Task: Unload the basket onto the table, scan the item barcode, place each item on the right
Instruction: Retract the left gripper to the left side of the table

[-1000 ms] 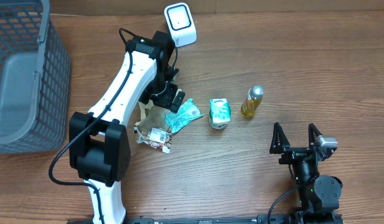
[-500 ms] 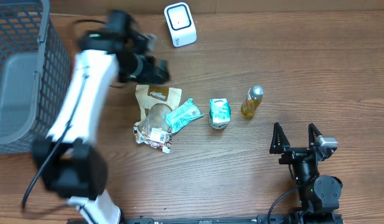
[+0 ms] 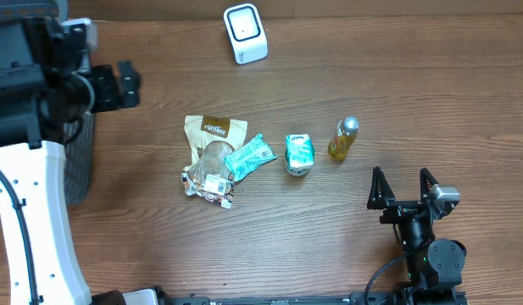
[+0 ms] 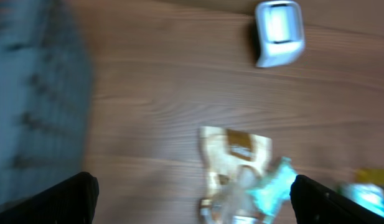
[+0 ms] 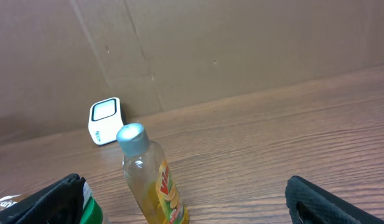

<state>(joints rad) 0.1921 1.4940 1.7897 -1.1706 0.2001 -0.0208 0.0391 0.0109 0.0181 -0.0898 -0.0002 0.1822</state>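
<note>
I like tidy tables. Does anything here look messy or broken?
Only the packets look messy. A teal packet lies askew over a brown pouch, with a crumpled clear wrapper at the pouch's lower end, all heaped together. The yellow bottle stands upright, and nothing looks spilled.

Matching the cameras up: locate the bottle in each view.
Overhead: bottle right of centre, just right of the carton.
Left wrist: not clearly in it; a yellow blur at the right edge may be it.
Right wrist: upright, lower left of centre.
Shared landmark: the white scanner, at the far side of the table in all three.
</note>
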